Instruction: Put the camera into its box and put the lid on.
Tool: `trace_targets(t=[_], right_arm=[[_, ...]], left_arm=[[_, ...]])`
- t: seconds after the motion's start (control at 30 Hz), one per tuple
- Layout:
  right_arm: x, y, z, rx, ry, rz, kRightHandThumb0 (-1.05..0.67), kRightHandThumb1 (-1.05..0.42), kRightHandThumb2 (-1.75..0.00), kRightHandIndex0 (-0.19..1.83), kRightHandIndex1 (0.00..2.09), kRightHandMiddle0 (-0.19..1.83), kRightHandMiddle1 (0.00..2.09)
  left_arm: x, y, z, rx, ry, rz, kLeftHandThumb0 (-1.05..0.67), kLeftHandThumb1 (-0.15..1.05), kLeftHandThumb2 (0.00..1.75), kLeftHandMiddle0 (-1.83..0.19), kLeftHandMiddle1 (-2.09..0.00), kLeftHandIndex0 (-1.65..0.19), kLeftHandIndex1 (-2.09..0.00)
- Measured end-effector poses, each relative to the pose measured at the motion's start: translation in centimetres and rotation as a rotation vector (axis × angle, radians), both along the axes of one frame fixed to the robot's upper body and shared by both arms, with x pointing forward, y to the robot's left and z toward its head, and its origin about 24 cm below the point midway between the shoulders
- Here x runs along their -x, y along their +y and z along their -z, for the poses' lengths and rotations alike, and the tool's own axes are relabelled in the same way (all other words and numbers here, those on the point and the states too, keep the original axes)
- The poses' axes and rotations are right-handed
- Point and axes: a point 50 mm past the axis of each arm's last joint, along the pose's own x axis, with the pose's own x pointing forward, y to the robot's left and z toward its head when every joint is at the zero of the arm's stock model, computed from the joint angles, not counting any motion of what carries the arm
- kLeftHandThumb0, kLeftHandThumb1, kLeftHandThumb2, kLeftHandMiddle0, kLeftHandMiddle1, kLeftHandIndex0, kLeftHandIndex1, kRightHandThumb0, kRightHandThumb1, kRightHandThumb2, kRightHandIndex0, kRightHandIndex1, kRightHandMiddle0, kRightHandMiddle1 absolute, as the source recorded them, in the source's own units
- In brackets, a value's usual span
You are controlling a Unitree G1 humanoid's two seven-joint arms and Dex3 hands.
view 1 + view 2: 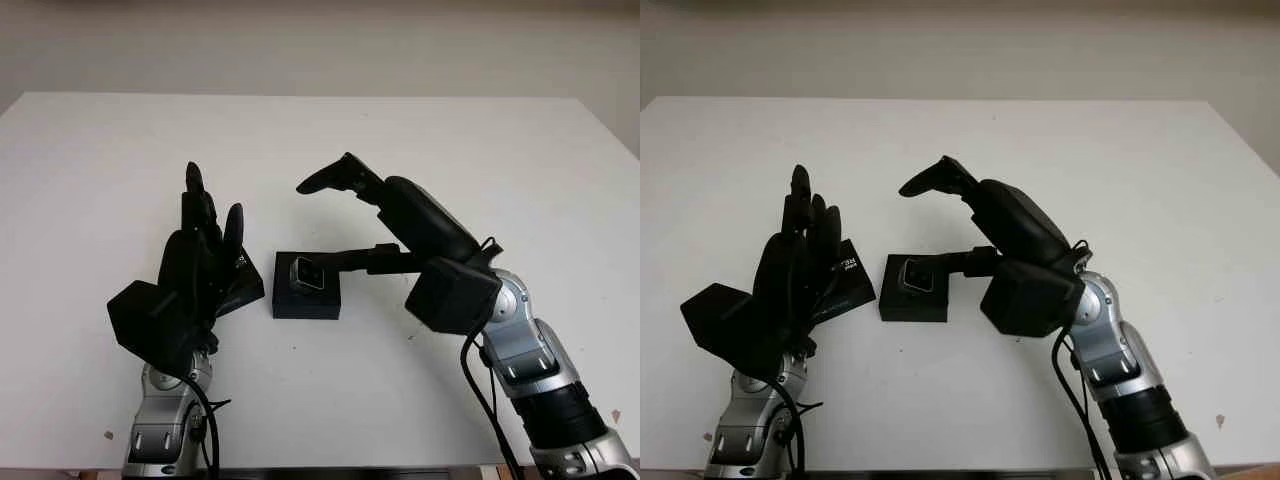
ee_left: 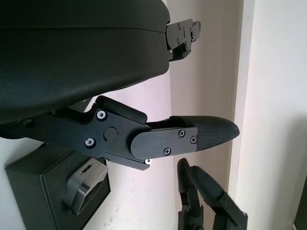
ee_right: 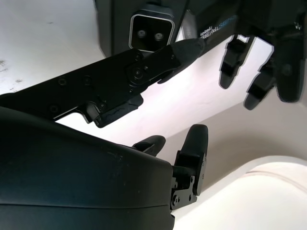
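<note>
Both hands are matte black, with blocky shells and jointed three-part fingers fixed by small silver screws. The left hand (image 1: 195, 262) and right hand (image 1: 405, 215) sit on silver metal forearms, with black cables looping beside each wrist.
</note>
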Motion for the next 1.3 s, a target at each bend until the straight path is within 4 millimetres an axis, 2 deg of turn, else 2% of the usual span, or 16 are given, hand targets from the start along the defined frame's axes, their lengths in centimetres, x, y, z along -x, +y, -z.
trace_targets(t=[0.23,0.47,0.83,1.3], right_arm=[[1.5,0.7,1.3,0.075,0.010,0.100,-0.72,-0.95,-0.06,0.15,0.28,0.08,0.89],[2.4,2.0,1.9,0.104,0.012,0.153,-0.75,-1.00,-0.07,0.15,0.23,0.06,0.87],[2.9,3.2,2.4,0.107,-0.021,0.211,-0.69,-1.01,-0.06,0.20,0.21,0.04,1.01],[2.4,2.9,3.6,0.117,0.007,0.268,-0.69,-1.01,-0.05,0.20,0.20,0.05,1.12]], left_arm=[[0.2,0.1,0.1,0.001,0.005,-0.001,-0.74,1.05,0.51,0.19,0.00,0.19,0.00],[0.2,0.1,0.1,-0.003,0.006,0.000,-0.74,1.05,0.52,0.19,0.00,0.19,0.00],[0.3,0.2,0.3,-0.006,0.011,-0.003,-0.73,1.05,0.52,0.19,0.00,0.19,0.00],[0.3,0.3,0.3,0.001,0.012,-0.002,-0.75,1.05,0.50,0.19,0.00,0.19,0.00]])
